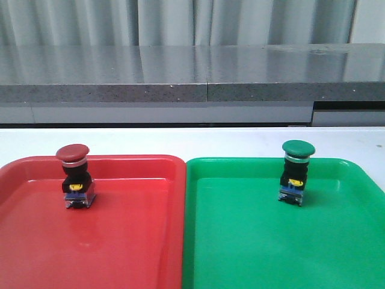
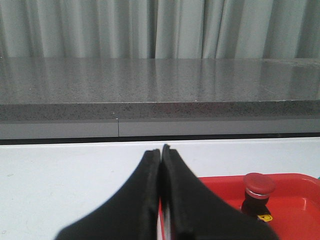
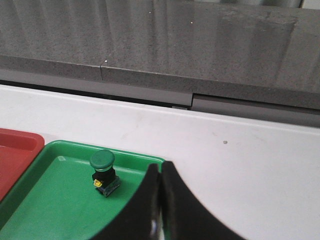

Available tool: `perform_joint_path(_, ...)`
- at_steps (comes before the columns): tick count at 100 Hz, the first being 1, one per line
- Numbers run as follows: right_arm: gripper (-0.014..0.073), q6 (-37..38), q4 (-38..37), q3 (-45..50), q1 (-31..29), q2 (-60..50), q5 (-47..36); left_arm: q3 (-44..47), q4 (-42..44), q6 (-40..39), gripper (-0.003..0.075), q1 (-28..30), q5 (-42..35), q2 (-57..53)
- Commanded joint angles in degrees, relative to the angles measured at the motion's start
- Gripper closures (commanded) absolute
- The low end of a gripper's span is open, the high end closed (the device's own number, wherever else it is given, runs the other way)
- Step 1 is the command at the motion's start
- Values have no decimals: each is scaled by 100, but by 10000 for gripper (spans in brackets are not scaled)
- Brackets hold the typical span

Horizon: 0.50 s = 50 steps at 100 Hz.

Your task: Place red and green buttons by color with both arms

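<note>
Dark red mushroom-head push button (image 1: 74, 174) stood upright in large red plastic tray (image 1: 132, 253); green-capped twin (image 1: 296, 170) stood upright in green plastic tray (image 1: 252, 253), both trays side by side on white tabletop (image 1: 192, 141). Sorting looked complete. You saw left end effector (image 2: 161, 152) pinched closed, holding nothing; right end effector (image 3: 160, 167) likewise, clear of trays. Buttons likely light, rigid, top-heavy; caps smooth. You would best grip black body below silver collar.
</note>
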Motion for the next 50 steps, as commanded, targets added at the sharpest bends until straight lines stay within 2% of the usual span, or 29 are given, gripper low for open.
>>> perform_joint_path(1, 662, -307, 101, 19, -212, -133, -581, 246, -15, 3, 739, 12, -433, -169)
perform_joint_path(26, 662, -2165, 1702, 892, -1026, -866, -1142, 246, -15, 3, 739, 12, -433, -169)
perform_joint_path(41, 662, -2223, 2067, 1516, -1510, -1456, -1697, 246, -15, 3, 739, 12, -433, -169)
perform_joint_path(50, 662, -2216, 2137, 1833, -1737, -1437, -1950, 246, -15, 3, 739, 12, -433, -169)
